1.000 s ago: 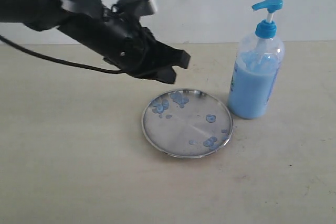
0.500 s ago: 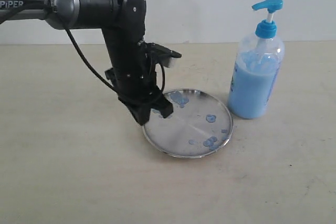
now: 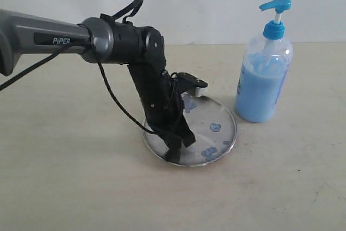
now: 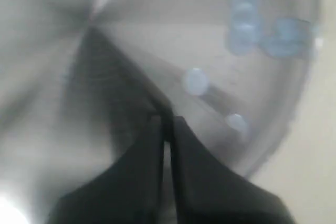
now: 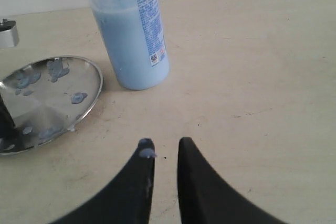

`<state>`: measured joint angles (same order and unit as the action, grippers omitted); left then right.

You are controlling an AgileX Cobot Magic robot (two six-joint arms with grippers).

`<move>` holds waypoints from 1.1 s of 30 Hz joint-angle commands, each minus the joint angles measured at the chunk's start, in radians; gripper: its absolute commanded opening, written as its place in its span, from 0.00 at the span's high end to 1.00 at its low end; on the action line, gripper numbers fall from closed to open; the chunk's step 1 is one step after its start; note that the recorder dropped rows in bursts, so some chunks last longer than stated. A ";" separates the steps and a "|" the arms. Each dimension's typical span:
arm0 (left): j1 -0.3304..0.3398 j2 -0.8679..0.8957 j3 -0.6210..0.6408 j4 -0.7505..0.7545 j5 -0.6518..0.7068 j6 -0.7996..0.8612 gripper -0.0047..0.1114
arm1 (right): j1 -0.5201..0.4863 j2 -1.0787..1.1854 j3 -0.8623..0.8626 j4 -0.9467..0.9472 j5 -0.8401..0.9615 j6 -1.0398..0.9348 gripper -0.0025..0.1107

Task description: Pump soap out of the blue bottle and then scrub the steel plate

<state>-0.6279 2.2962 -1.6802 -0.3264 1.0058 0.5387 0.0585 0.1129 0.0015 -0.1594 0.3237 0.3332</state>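
Observation:
The steel plate [image 3: 216, 113] lies on the table, speckled with soap [image 3: 215, 127] blobs. My left gripper [image 3: 178, 148] points steeply down onto the plate's near left part, jaws shut with nothing between them. In the left wrist view its tips [image 4: 167, 123] rest on the blurred steel plate [image 4: 131, 35] beside soap [image 4: 195, 81] droplets. The blue bottle [image 3: 263, 82] stands upright just right of the plate. My right gripper [image 5: 164, 145] hovers low over bare table, slightly open and empty, a soap dab on one fingertip [image 5: 146, 151]. The blue bottle [image 5: 136, 40] and steel plate [image 5: 52, 90] lie ahead of it.
A white wall [image 3: 216, 4] runs behind the beige table [image 3: 65, 177]. The left arm's cable [image 3: 116, 106] hangs in a loop over the table left of the plate.
The left arm has swung down from above the plate's far edge, and its shut gripper now presses on the near left of the plate. The bottle has not moved.

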 commanded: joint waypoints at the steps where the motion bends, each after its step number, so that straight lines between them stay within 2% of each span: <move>1: 0.009 -0.052 -0.003 0.101 -0.255 -0.089 0.92 | -0.001 -0.004 -0.002 -0.010 -0.003 0.001 0.93; 3: 0.009 -0.053 -0.028 -0.024 -0.373 -0.001 0.92 | -0.001 -0.004 -0.002 -0.010 -0.003 0.001 0.93; 4: 0.009 -0.050 -0.039 -0.102 -0.407 0.081 0.92 | -0.001 -0.004 -0.002 -0.010 -0.003 0.001 0.93; 5: 0.007 -0.043 -0.063 -0.237 -0.453 0.231 0.92 | -0.001 -0.004 -0.002 -0.010 -0.003 0.001 0.93; 6: 0.007 -0.039 -0.086 -0.376 -0.458 0.355 0.92 | -0.001 -0.004 -0.002 -0.010 -0.003 0.001 0.93; 7: 0.007 -0.038 -0.115 -0.508 -0.388 0.502 0.92 | -0.001 -0.004 -0.002 -0.010 -0.003 0.001 0.93; 8: 0.007 -0.038 -0.128 -0.505 -0.329 0.511 0.92 | -0.001 -0.004 -0.002 -0.010 -0.003 0.001 0.93; 9: 0.013 -0.038 -0.156 -0.383 -0.147 0.429 0.92 | -0.001 -0.004 -0.002 -0.010 -0.003 0.001 0.93; 10: 0.014 -0.038 -0.162 -0.305 -0.075 0.360 0.92 | -0.001 -0.004 -0.002 -0.010 -0.003 0.001 0.93; 11: 0.016 -0.043 -0.172 -0.043 0.060 0.207 0.92 | -0.001 -0.004 -0.002 -0.010 -0.003 0.001 0.93; 12: 0.016 -0.047 -0.172 0.056 0.073 0.140 0.92 | -0.001 -0.004 -0.002 -0.010 -0.003 0.001 0.93; 13: 0.016 -0.058 -0.178 0.260 -0.011 -0.020 0.92 | -0.001 -0.004 -0.002 -0.010 -0.003 0.001 0.93; 14: 0.019 -0.060 -0.186 0.286 -0.139 -0.127 0.92 | -0.001 -0.004 -0.002 -0.010 -0.003 0.001 0.93; 15: 0.019 -0.055 -0.192 0.199 -0.263 -0.128 0.92 | -0.001 -0.004 -0.002 -0.010 -0.003 0.001 0.93; 16: 0.019 -0.032 -0.197 0.007 -0.322 -0.011 0.92 | -0.001 -0.004 -0.002 -0.010 -0.003 0.001 0.93; 17: 0.016 -0.001 -0.205 -0.136 -0.280 0.141 0.92 | -0.001 -0.004 -0.002 -0.010 -0.003 0.001 0.93; 18: 0.016 0.035 -0.214 -0.238 -0.143 0.228 0.92 | -0.001 -0.004 -0.002 -0.010 -0.003 0.001 0.93; 20: 0.016 0.064 -0.218 -0.166 0.109 0.187 0.92 | -0.001 -0.004 -0.002 -0.010 -0.003 0.001 0.93; 22: 0.022 0.056 -0.218 -0.047 0.197 0.111 0.92 | -0.001 -0.004 -0.002 -0.010 -0.003 0.001 0.93; 24: 0.029 0.032 -0.220 0.078 0.163 0.030 0.92 | -0.001 -0.004 -0.002 -0.010 -0.003 0.001 0.93; 26: 0.038 0.011 -0.238 0.130 0.017 -0.040 0.92 | -0.001 -0.004 -0.002 -0.010 -0.003 0.001 0.93; 27: 0.040 0.008 -0.248 0.103 -0.055 -0.050 0.92 | -0.001 -0.004 -0.002 -0.010 -0.003 0.001 0.93; 29: 0.040 0.013 -0.271 -0.064 -0.192 0.034 0.92 | -0.001 -0.004 -0.002 -0.010 -0.003 0.001 0.93; 31: 0.038 0.025 -0.283 -0.273 -0.198 0.195 0.92 | -0.001 -0.004 -0.002 -0.010 -0.003 0.001 0.93; 33: 0.036 0.032 -0.287 -0.357 -0.094 0.300 0.92 | -0.001 -0.004 -0.002 -0.010 -0.003 0.001 0.93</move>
<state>-0.5810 2.3176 -1.9622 -0.5221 0.8462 0.6921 0.0585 0.1129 0.0015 -0.1594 0.3237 0.3332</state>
